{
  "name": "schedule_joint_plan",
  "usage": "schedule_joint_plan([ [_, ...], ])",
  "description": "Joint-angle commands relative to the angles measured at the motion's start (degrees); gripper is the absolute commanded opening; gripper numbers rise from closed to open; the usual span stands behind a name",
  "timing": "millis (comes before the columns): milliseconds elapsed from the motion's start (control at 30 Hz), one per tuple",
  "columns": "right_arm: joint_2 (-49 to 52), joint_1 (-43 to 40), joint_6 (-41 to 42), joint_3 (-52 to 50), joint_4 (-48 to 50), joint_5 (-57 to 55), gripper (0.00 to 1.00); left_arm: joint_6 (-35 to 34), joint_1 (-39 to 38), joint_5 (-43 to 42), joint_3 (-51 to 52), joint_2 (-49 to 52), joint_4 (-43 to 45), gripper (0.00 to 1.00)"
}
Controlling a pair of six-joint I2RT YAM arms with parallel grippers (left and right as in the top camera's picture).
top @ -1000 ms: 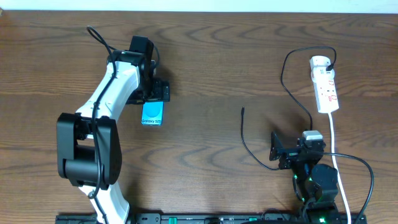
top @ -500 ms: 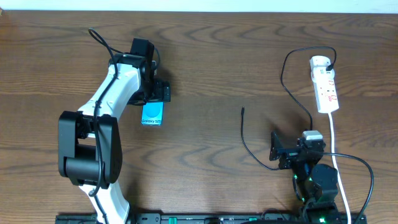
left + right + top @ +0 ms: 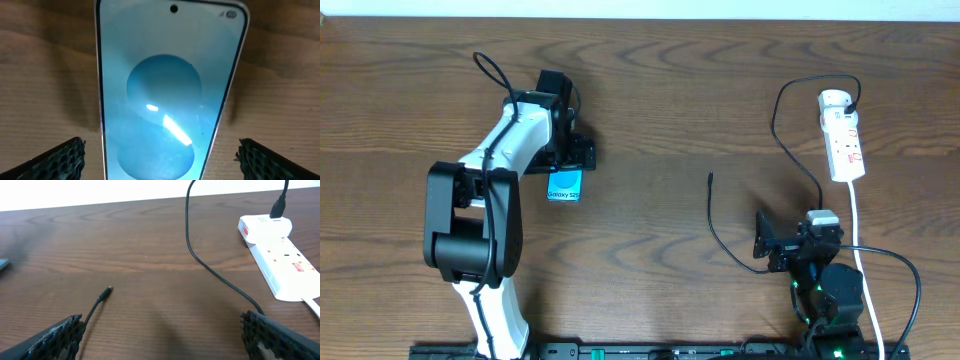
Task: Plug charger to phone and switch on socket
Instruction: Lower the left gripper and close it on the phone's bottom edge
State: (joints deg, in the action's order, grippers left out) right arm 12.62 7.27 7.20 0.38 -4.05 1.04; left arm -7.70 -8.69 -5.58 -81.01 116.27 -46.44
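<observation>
The phone (image 3: 565, 187) lies flat on the table with its teal screen up. It fills the left wrist view (image 3: 167, 95). My left gripper (image 3: 566, 163) is open and sits over the phone's far end, a finger on each side, not touching it. The charger, a thin black cable (image 3: 715, 235), runs from the socket (image 3: 845, 140) to its free plug tip (image 3: 710, 177). The tip shows in the right wrist view (image 3: 106, 293). My right gripper (image 3: 763, 240) is open and empty near the front edge, with the cable passing close to both fingers. The socket also shows in the right wrist view (image 3: 277, 255).
A thick white cord (image 3: 857, 225) runs from the socket toward the front edge, beside my right arm. The cable loops up at the back right (image 3: 790, 95). The table is dark wood.
My left arm has shifted a little to the right and nearer over the phone. The phone, the cable and the right arm have not moved.
</observation>
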Motion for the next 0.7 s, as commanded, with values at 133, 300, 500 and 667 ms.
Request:
schedule_joint_plan([
  [133, -0.2, 0.0, 0.5, -0.1, -0.3, -0.5, 0.99, 0.1, 0.1, 1.2, 0.3, 0.3, 0.8, 0.98],
  [300, -0.2, 0.0, 0.5, -0.1, -0.3, -0.5, 0.99, 0.1, 0.1, 1.7, 0.3, 0.8, 0.8, 0.98],
  [500, -0.2, 0.0, 0.5, -0.1, -0.3, -0.5, 0.99, 0.1, 0.1, 1.8, 0.3, 2.5, 1.2, 0.98],
  [667, -0.2, 0.0, 0.5, -0.1, -0.3, -0.5, 0.99, 0.6, 0.1, 1.8, 0.3, 3.3, 2.3, 0.98],
])
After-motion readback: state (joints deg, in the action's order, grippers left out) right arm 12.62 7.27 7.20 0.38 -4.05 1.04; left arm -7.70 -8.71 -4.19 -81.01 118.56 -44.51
